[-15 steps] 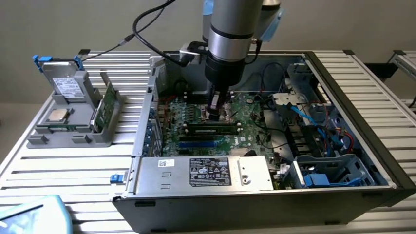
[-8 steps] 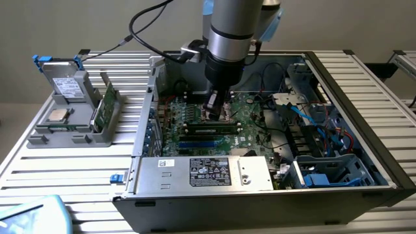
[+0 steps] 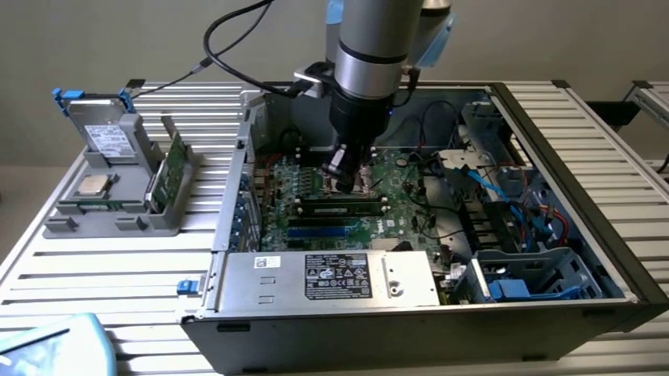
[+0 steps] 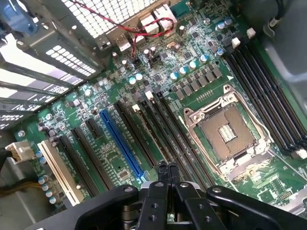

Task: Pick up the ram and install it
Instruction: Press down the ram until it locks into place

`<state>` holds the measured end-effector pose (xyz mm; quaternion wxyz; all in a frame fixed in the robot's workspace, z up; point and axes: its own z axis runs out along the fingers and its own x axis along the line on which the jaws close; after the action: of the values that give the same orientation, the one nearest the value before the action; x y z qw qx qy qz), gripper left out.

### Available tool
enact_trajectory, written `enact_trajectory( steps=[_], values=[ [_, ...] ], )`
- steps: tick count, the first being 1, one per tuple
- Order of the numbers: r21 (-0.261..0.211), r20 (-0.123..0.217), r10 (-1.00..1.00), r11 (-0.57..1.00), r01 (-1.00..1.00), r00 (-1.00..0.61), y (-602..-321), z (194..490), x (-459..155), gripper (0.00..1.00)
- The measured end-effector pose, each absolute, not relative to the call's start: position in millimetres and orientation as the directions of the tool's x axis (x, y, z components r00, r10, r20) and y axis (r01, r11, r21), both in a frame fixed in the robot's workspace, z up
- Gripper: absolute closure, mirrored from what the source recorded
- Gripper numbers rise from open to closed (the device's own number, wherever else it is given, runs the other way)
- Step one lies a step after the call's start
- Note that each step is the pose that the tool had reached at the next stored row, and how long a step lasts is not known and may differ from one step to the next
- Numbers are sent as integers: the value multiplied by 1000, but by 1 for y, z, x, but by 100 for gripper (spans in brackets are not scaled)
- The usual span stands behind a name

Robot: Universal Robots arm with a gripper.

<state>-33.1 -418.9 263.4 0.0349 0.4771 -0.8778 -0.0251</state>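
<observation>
Green ram [image 3: 340, 208] just beside end effector [image 3: 341, 186]

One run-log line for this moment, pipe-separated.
gripper: shut, empty | location: over black slots on motherboard | ram: standing in a slot by the gripper | latched: cannot tell

A plain grey-beige wall [image 3: 115, 39] runs across the back of the exterior view, bare and evenly lit. In front of it stands a tabletop [image 3: 94, 274] of silver ribbed metal slats laid side by side, with dark grooves between them. The light is soft and even, giving the slats pale highlights and only faint shadows. At the exterior view's right edge, a second slatted metal surface [image 3: 653, 98] stands just apart from the first. Past the tabletop's corner at the exterior view's left, a paler beige strip [image 3: 16, 196] may be the floor.
</observation>
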Motion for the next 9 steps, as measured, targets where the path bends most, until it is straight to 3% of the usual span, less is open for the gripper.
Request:
enact_trajectory(
  steps=[9],
  values=[
    [56,62,-782,623,-780,-620,-419,263,-33,89]
  ],
)
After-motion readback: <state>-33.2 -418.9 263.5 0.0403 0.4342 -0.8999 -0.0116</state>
